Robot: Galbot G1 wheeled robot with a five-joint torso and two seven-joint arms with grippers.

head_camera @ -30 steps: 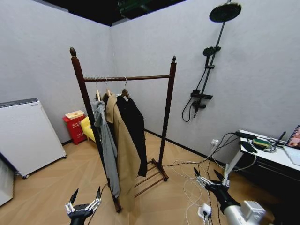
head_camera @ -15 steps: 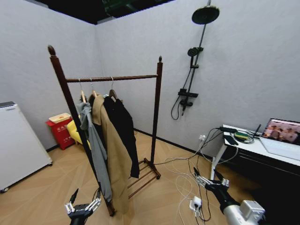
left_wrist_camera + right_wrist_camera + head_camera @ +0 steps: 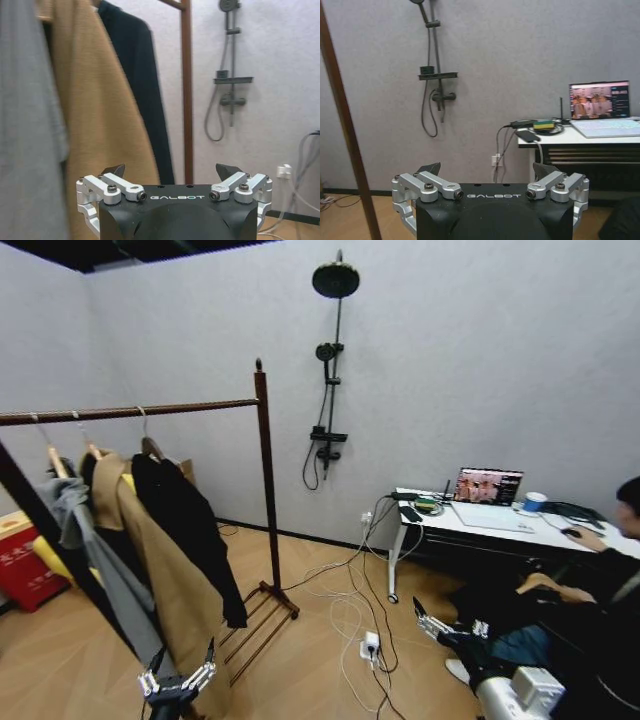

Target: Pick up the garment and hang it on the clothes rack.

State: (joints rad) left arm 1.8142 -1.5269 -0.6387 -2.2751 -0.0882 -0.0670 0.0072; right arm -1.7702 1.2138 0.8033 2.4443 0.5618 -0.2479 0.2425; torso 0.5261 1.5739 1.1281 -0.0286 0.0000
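While both arms sit low at the bottom of the head view, the left gripper (image 3: 178, 680) and the right gripper (image 3: 446, 626) have their fingers spread wide and hold nothing. The long black coat on its brown wooden hanger (image 3: 185, 530) already hangs at centre left, on the top bar of the tall reddish-brown wooden clothes rack (image 3: 266, 480), just beside a tan camel coat (image 3: 165, 585) and a grey coat (image 3: 85, 540). My worry is that a reach from here could snag the tan coat instead, since the three garments crowd together. Loose cables (image 3: 350, 610) trail across the light wooden floor (image 3: 300, 665) and could catch the base. Grey walls, a black shower stand (image 3: 330, 390) and a white desk (image 3: 480, 525) fill the right.
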